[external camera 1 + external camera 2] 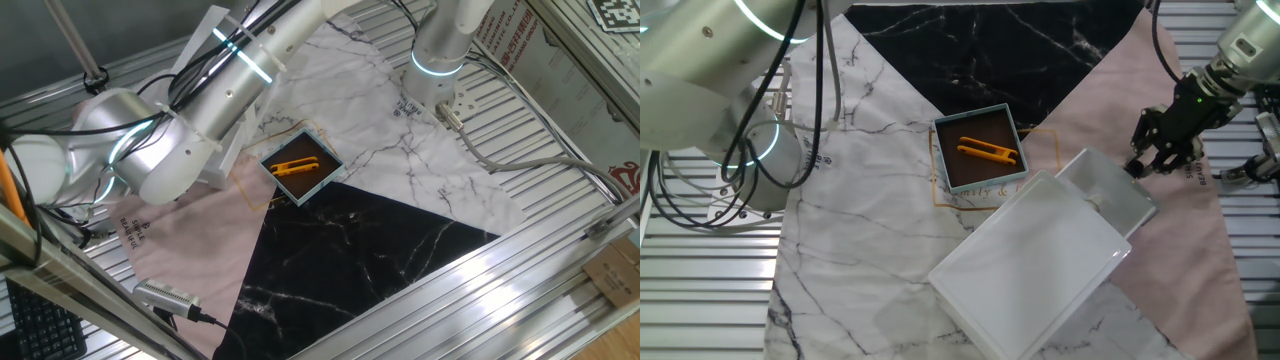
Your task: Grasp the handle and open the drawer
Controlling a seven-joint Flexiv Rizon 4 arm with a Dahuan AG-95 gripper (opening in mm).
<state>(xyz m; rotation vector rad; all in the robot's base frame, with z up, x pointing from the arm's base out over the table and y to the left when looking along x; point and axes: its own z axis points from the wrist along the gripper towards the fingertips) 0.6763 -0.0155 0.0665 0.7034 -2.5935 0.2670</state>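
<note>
Seen in the other fixed view: small white boxy cabinet (pixel 1030 265) lying slantwise on the marble-patterned cloth (pixel 855 215), low in the middle of the picture. At its upper right end, the drawer (pixel 1110 193) drawn out part way, pale and translucent-looking, reaching toward the pink cloth (pixel 1200 240).

Right at the drawer's outer end, the hand (pixel 1138 166), black, fingers (pixel 1158 160) pointing down and left, drawn narrow around the spot where the drawer front ends. The handle itself hidden among the dark fingers; cannot tell for certain whether gripped, though fingertips look to be touching the drawer front.

Just above and left of the cabinet, near but apart from it, a shallow square blue-edged tray (pixel 1012 120) with a brown floor, carrying an orange tool (pixel 988 152) laid aslant. Behind that, a black marble-patterned sheet (pixel 990 45).

In the one fixed view: the silvery arm (pixel 200 110) filling the left side and covering the hand, but only part of the white cabinet. Tray (pixel 340 168) and orange tool (pixel 296 166) showing just right of the arm, at the meeting of the white, pink and black cloths. Slatted metal tabletop (pixel 560 110) all around, with grey cables (pixel 520 160) trailing across its right side.
</note>
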